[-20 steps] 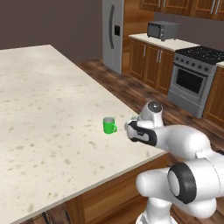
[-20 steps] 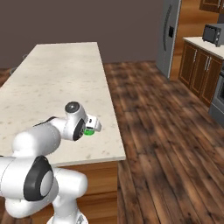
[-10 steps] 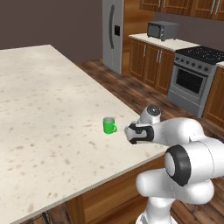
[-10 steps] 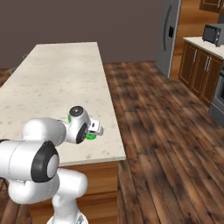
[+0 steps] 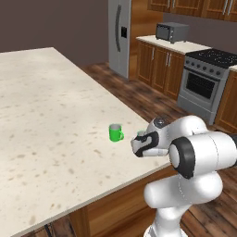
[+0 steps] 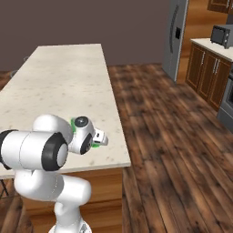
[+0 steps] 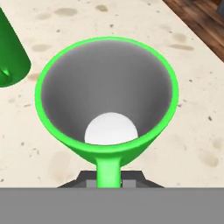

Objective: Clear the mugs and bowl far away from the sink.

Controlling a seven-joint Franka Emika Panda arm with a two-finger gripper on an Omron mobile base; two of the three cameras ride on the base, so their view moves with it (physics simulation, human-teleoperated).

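A bright green mug (image 7: 109, 94) with a pale grey inside stands right under the hand, near the right edge of the island counter (image 5: 51, 120). Its handle runs down between the fingertips of my gripper (image 7: 108, 177), which is shut on it. In the left base view a sliver of this mug (image 5: 141, 133) peeks out beside my gripper (image 5: 140, 140). A second green mug (image 5: 115, 133) stands upright just to its left, free of the hand, and its side (image 7: 11, 57) shows at the hand view's upper left. The bowl and the sink are out of view.
The counter's edge (image 6: 120, 136) drops to the wooden floor (image 6: 173, 136) just beyond the held mug. A steel fridge (image 5: 119, 37), wooden cabinets with a microwave (image 5: 171, 31) and a stove (image 5: 203, 78) line the far wall.
The arm's elbow has swung up and folded closer to the base. The hand has stayed by the counter's edge with the mug, and the other mug has not moved.
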